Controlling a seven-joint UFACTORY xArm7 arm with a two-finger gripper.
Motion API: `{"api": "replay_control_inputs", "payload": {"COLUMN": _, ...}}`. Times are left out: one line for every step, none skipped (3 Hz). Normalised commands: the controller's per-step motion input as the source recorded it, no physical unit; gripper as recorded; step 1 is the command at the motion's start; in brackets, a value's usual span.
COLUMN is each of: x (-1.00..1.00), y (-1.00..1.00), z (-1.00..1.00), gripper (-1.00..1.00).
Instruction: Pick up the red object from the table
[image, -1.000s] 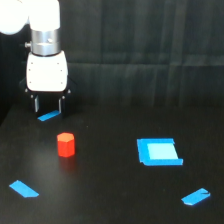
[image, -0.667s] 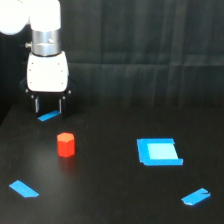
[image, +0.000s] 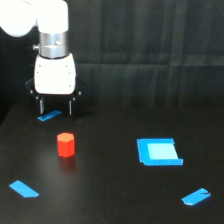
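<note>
In the exterior view, you are looking at the pincer (image: 55, 106) hanging with its two dark fingers spread apart and gripping nothing, just above the table (image: 110, 200) near a blue tape strip (image: 49, 116). The red object (image: 65, 144) is standing upright on the table, in front of the pincer and slightly toward the view's right, apart from it. You are seeing a task barely begun, by my judgement: aligning, descending, gripping and lifting are all waiting.
</note>
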Motion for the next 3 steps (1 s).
{"api": "replay_control_inputs", "payload": {"x": 0.6, "y": -0.68, "z": 0.18, "gripper": 1.0}}
{"api": "replay_control_inputs", "payload": {"x": 0.48, "y": -0.78, "z": 0.22, "gripper": 0.98}}
{"api": "replay_control_inputs", "payload": {"x": 0.26, "y": -0.77, "z": 0.25, "gripper": 1.0}}
